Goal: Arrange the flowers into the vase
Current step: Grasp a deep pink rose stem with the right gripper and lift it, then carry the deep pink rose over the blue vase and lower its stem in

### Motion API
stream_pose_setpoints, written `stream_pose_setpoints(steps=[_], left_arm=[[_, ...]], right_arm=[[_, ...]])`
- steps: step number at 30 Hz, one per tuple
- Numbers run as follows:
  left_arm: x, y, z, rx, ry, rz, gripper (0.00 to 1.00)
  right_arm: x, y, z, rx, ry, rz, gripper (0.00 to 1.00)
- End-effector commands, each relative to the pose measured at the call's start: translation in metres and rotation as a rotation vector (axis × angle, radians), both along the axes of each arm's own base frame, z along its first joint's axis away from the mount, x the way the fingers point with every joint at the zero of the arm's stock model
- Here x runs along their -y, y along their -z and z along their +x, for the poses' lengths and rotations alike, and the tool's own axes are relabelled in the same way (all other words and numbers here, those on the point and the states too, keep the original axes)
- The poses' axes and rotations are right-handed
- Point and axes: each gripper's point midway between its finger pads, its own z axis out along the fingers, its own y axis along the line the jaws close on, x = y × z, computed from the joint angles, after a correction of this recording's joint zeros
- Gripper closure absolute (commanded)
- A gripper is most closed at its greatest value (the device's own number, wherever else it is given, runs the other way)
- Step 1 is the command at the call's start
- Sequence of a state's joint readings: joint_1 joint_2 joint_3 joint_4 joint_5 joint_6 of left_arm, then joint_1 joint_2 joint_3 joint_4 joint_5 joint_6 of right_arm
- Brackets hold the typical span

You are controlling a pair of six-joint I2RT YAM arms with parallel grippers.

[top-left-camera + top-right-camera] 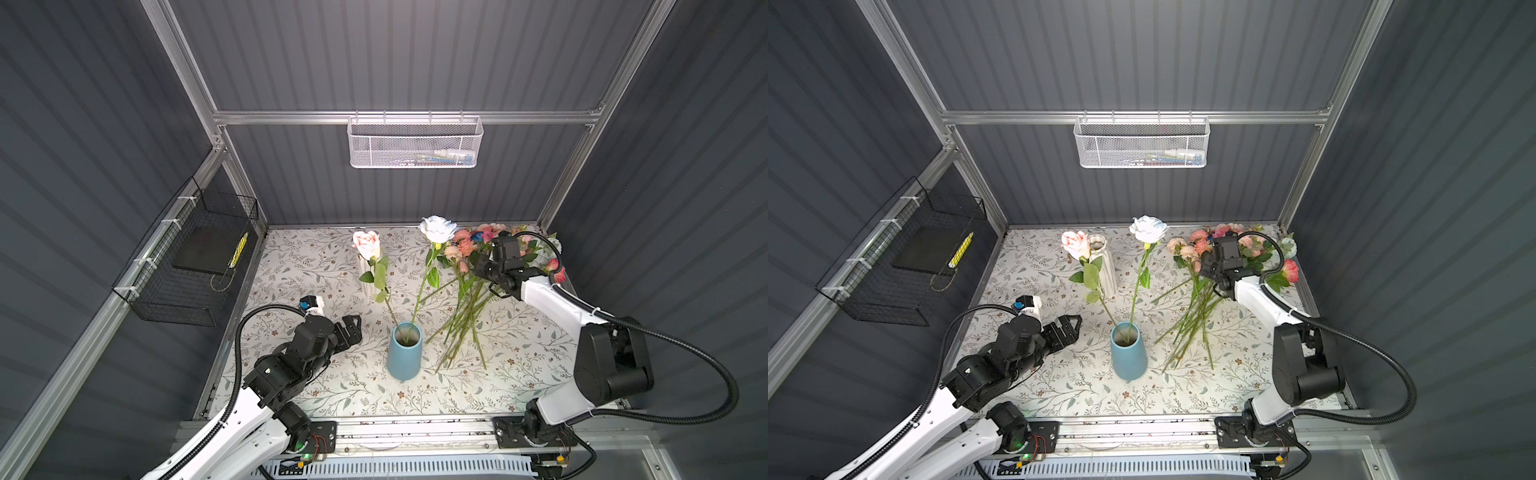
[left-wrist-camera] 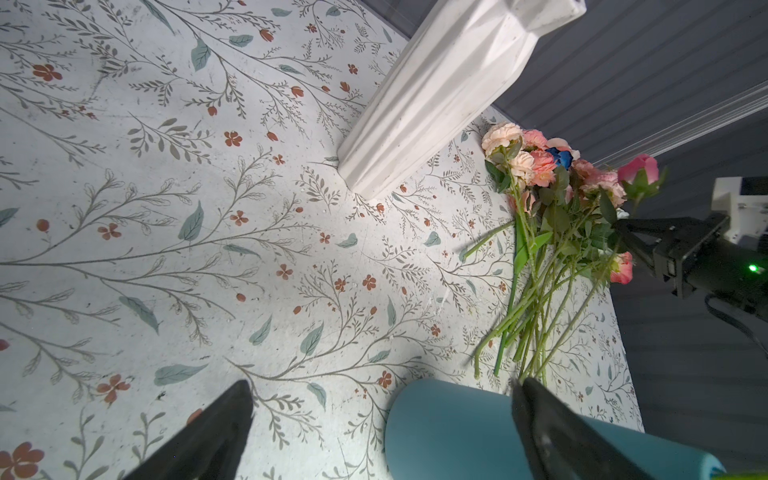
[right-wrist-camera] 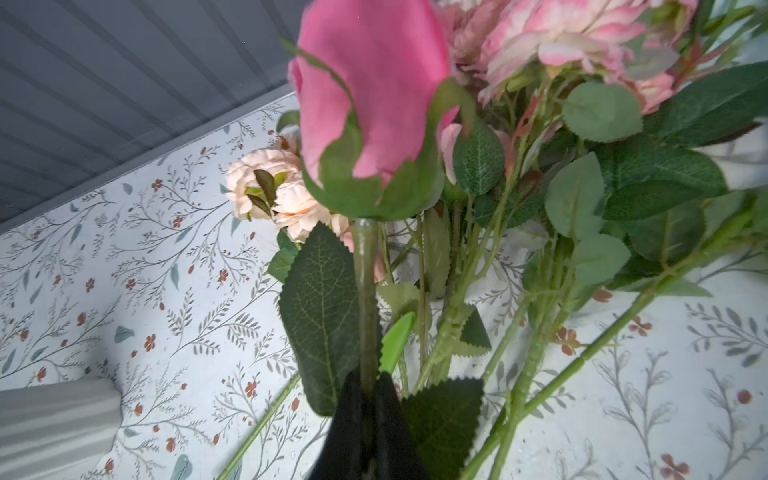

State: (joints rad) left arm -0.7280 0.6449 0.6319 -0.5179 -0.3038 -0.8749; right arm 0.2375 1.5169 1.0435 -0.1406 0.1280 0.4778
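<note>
The step in hand is the pick-up of the next bloom. The right end effector (image 3: 365, 399) is pressed together on the green stem of a pink rose (image 3: 370, 95), pinching it below the bud and beside a large leaf. It does this at the heap of loose flowers (image 1: 467, 291), which lies on the worktop (image 1: 316, 257) to the right of and behind the blue vase (image 1: 404, 351). In the left wrist view the bud stands a little above the other blooms, but the stem's lower end is lost among the crossed stems. Two flowers are in the blue vase: a white rose (image 1: 436, 228) and a pale pink rose (image 1: 366, 244), their stems slanting back from its mouth. The left end effector (image 1: 351, 328) is spread wide and empty just left of the blue vase; whether a finger touches its wall cannot be told. A white ribbed vase (image 1: 1106, 270) stands behind the blue vase. The next move, as I judge it, calls for a slow lift that draws the stem free of its neighbours. Then comes a carry across to the blue vase, with the stem turned foot-down to enter the narrow mouth without knocking the two roses.
</note>
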Motion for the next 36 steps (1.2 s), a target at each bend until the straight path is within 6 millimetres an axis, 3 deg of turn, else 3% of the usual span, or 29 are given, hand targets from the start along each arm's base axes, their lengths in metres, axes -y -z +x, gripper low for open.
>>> stream_pose_setpoints(steps=[1, 8, 14, 20, 24, 30, 36], left_arm=[[-0.007, 0.006, -0.003, -0.006, -0.011, 0.030, 0.00], [-0.011, 0.004, -0.005, -0.001, -0.025, 0.033, 0.00], [-0.013, 0.002, -0.004, 0.000, -0.032, 0.040, 0.00], [-0.014, -0.002, -0.003, 0.007, -0.043, 0.044, 0.00], [-0.014, -0.005, -0.001, 0.008, -0.044, 0.045, 0.00], [-0.013, -0.008, -0.001, 0.011, -0.047, 0.039, 0.00], [-0.013, -0.009, 0.000, 0.010, -0.051, 0.038, 0.00]], right_arm=[[-0.003, -0.034, -0.015, 0.109, -0.016, -0.049, 1.00], [-0.019, -0.079, -0.073, 0.215, -0.087, -0.073, 1.00], [-0.032, -0.129, -0.135, 0.343, -0.198, -0.017, 1.00], [-0.039, -0.189, -0.184, 0.498, -0.321, 0.092, 1.00], [-0.049, -0.237, -0.206, 0.606, -0.419, 0.167, 1.00], [-0.064, -0.315, -0.224, 0.746, -0.538, 0.229, 1.00], [-0.095, -0.391, -0.238, 0.883, -0.693, 0.325, 1.00]])
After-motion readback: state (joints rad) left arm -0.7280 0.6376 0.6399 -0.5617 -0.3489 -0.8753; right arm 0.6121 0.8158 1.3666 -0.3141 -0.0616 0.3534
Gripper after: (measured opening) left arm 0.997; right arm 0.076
